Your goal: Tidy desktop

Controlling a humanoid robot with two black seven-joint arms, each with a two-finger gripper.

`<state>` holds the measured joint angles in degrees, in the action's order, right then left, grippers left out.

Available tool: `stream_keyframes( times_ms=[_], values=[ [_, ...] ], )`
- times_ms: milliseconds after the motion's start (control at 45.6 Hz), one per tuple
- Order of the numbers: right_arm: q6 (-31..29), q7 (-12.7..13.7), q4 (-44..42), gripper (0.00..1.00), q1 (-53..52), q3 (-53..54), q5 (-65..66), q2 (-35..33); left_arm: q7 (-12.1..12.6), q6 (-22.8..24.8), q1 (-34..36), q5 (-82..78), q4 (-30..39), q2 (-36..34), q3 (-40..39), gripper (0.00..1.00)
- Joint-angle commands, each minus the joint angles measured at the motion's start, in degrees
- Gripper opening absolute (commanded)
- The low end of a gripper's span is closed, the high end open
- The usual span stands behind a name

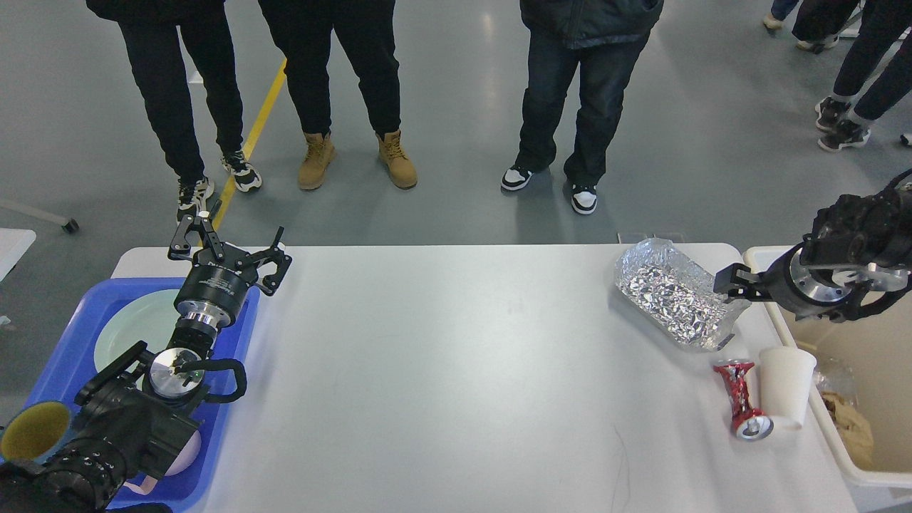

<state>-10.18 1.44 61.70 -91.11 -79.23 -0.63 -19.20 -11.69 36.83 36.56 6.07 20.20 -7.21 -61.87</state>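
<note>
The white desktop (456, 370) fills the middle of the head view. On its right end lie a crumpled foil tray (673, 293), a crushed red can (741, 400) and a white paper cup (786, 385) lying on its side, the can touching the cup's left side. My right gripper (737, 280) is well above the foil tray's right edge, seen nearly end-on, so its fingers blur together. My left gripper (229, 246) is open with nothing in it, above the far right corner of the blue tray (239, 342).
A cream bin (880, 470) with paper waste stands off the table's right end. The blue tray holds a pale green plate (135, 324); a yellow-lined cup (32, 431) is at its near left. Three people stand beyond the far edge.
</note>
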Motion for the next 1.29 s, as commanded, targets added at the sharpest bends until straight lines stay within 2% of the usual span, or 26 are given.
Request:
stream_keyframes(
  times_ms=[0,570,789,811,855,942,986,1052,1118,1205,1271],
  values=[
    [5.26,0.06,-4.82,1.00,9.18,0.74,2.73,-0.13,0.00,0.00,0.00,0.00,0.02,0.00,0.00,0.96],
    [7.37,0.06,-18.10,1.00,27.20,6.63,2.82,-2.07,0.09,0.00,0.00,0.00,0.02,0.00,0.00,0.96],
    [11.67,-0.21,-19.86,0.96,30.11,9.00,2.91,-1.98,0.00,0.00,0.00,0.00,0.02,0.00,0.00,0.96],
    [12.20,-0.21,-19.86,0.94,30.20,9.00,3.00,-1.98,0.00,0.00,0.00,0.00,0.02,0.00,0.00,0.96],
    [12.82,-0.21,-19.77,0.84,30.20,9.00,3.00,-1.89,0.00,0.00,0.00,0.00,0.02,0.00,0.00,0.96],
    [12.73,-0.12,-19.77,0.52,30.20,8.13,3.09,-1.80,0.01,0.00,0.00,0.00,0.02,0.00,0.00,0.96],
    [12.73,-0.12,-19.77,0.43,30.20,8.04,3.09,-1.80,0.09,0.00,0.00,0.00,0.02,0.00,0.00,0.96],
    [12.64,-0.12,-19.77,0.35,30.20,8.13,3.09,-1.89,0.00,0.00,0.00,0.00,0.02,0.00,0.00,0.96],
    [12.64,-0.12,-19.77,0.16,30.20,8.13,3.00,-1.98,0.00,0.00,0.00,0.00,0.02,0.00,0.00,0.96],
    [12.64,-0.12,-19.77,0.11,30.20,8.30,3.00,-2.07,0.00,0.00,0.00,0.00,0.02,0.00,0.00,0.96],
    [12.56,-0.21,-19.42,0.03,29.94,8.74,3.09,-2.07,0.00,0.00,0.00,0.00,0.02,0.00,0.00,0.96]
  ],
)
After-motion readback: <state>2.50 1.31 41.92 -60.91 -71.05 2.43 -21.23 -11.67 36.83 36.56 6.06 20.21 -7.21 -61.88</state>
